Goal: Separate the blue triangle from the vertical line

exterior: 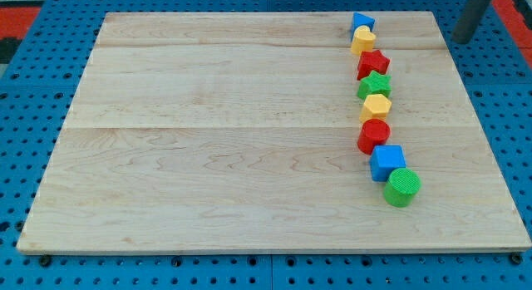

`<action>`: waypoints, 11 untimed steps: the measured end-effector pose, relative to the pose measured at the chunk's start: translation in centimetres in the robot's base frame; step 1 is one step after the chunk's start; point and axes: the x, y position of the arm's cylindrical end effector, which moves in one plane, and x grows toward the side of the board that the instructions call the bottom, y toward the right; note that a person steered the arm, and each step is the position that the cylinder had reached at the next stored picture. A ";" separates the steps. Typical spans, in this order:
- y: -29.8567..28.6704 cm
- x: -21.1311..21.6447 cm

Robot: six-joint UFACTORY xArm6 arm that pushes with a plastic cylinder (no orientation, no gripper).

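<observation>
The blue triangle sits at the top of the vertical line, touching the yellow block just below it, near the top edge of the worktop. My tip stands well off to the view's right; there are no jaws, only the rod, cut off by the frame. A careless sweep risks dragging the yellow block or the red star along, or sliding the triangle off the edge; the yellow block's shape is a heart.
</observation>
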 end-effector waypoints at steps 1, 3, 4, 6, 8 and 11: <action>-5.0 -0.8; -12.7 -0.6; -9.9 -1.4; -14.2 -3.8; -19.0 -2.4; -32.7 -2.9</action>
